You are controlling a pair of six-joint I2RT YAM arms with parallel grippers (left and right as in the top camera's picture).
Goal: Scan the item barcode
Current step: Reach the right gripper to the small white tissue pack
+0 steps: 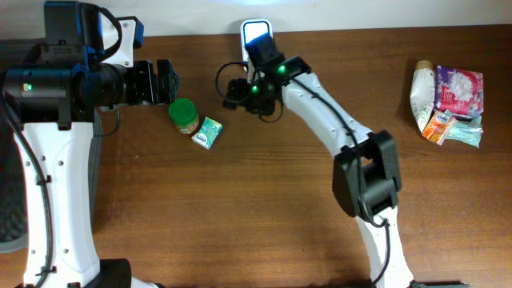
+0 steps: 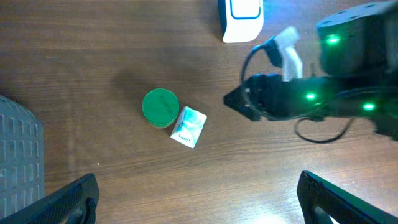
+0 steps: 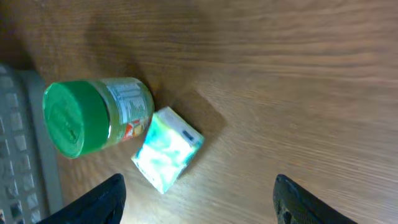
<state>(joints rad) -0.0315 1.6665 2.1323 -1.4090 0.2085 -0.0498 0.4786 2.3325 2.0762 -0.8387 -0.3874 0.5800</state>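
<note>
Two items touch left of centre on the wood-grain table (image 1: 240,208): a round, green-lidded jar (image 1: 183,116) and a crinkly teal packet (image 1: 208,132). The left gripper (image 1: 170,82) and right gripper (image 1: 234,90) hover nearby, fingers apart, empty. A white scanner (image 1: 256,34) sits top centre.

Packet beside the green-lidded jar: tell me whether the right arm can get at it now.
Probably yes. The packet lies flat on bare table just ahead of the open, empty right claw, nothing over it. Only the jar crowds one side.
</note>
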